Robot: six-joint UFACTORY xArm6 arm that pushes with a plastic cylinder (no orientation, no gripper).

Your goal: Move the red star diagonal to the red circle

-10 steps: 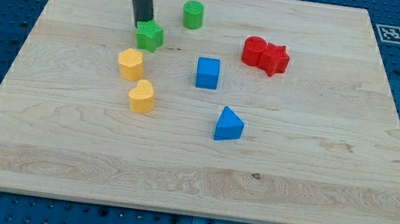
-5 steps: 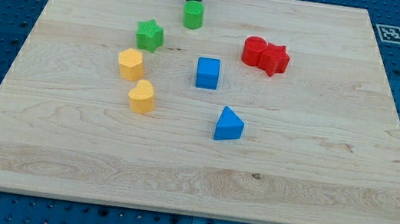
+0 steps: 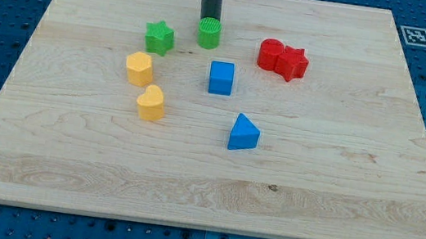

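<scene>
1. Red star block (image 3: 293,63) sits toward the wooden counter's (image 3: 337,177) top right, touching the red circle block (image 3: 270,54) on its left.
2. Nearer, blue triangle block (image 3: 243,133), then blue cube (image 3: 221,78).
3. Farther, my tip (image 3: 209,21) touches the green cylinder block's (image 3: 209,33) top edge; I carry no pincer.

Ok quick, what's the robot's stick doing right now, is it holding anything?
My tip: no fingers, holds nothing; it sits just above the green cylinder block, on the view's top side, seemingly touching it.
</scene>
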